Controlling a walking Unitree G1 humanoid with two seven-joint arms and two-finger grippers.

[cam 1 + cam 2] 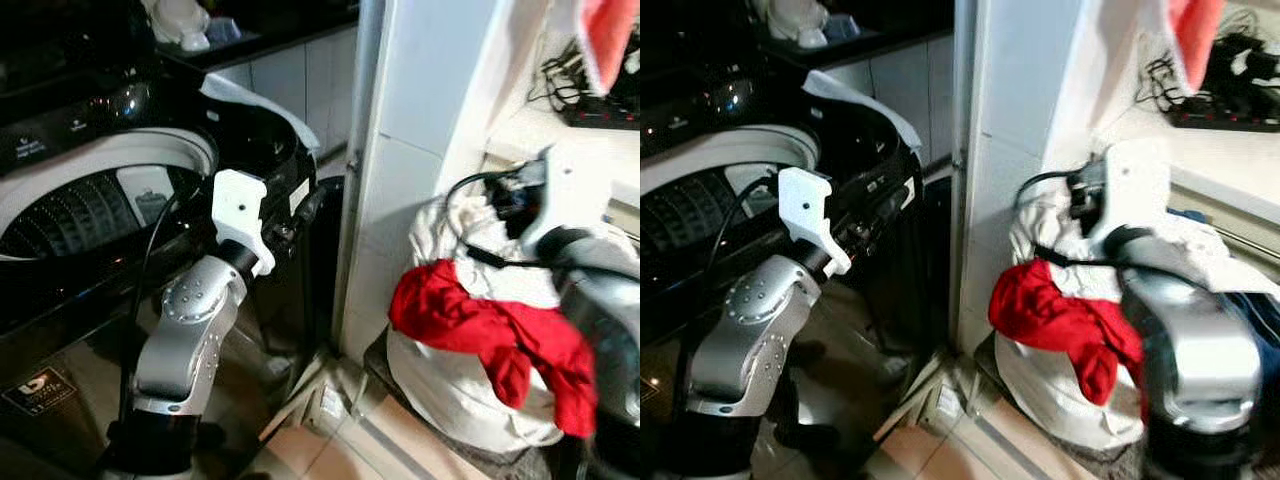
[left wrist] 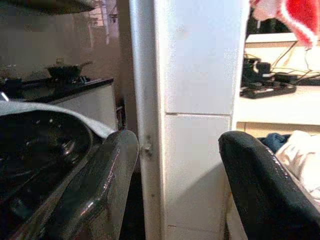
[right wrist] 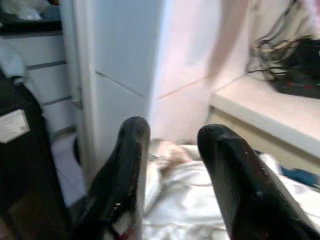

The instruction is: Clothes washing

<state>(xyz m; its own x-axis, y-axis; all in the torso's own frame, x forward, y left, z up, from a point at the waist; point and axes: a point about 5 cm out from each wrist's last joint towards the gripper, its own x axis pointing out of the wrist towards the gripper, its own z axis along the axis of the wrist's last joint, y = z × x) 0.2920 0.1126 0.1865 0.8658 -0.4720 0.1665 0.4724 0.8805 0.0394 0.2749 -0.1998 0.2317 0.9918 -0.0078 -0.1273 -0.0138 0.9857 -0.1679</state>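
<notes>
**Right hand over the laundry pile, washer off to the left**

Key relation: the red garment (image 1: 480, 330) lies just below and slightly inboard of the right hand (image 3: 170, 165), draped over the front of a white laundry bundle (image 1: 470, 400) on the floor. Right arm is clearly the nearer one. The garment's long axis runs diagonally, from its bunched upper end near the pillar down to a loose tail hanging at the robot's right. Reaching it looks like a short drop, down and back toward the robot.

Right hand: fingers spread apart, nothing between them, hovering above white cloth in the wrist view. Not touching the pile as far as can be told.

Left hand (image 2: 172, 190): fingers also spread wide and empty, raised by the washing machine's rim, pointing toward the white tiled pillar (image 1: 400, 150). Well apart from the garment.

Top-loading washing machine (image 1: 90, 210) sits left of the pillar, lid up, ribbed drum visible inside; glossy black body, hard and reflective. So the load likely has to travel left, around the pillar.

Materials: red garment is soft, crumpled, thin knit, probably limp and snaggy on lift. White bundle is bulky, wrinkled fabric, rounded. Something dark blue shows behind it. A cream surface (image 3: 260, 110) behind carries tangled black cables and a power strip (image 2: 267, 89). Red-and-white fabric hangs above.
</notes>
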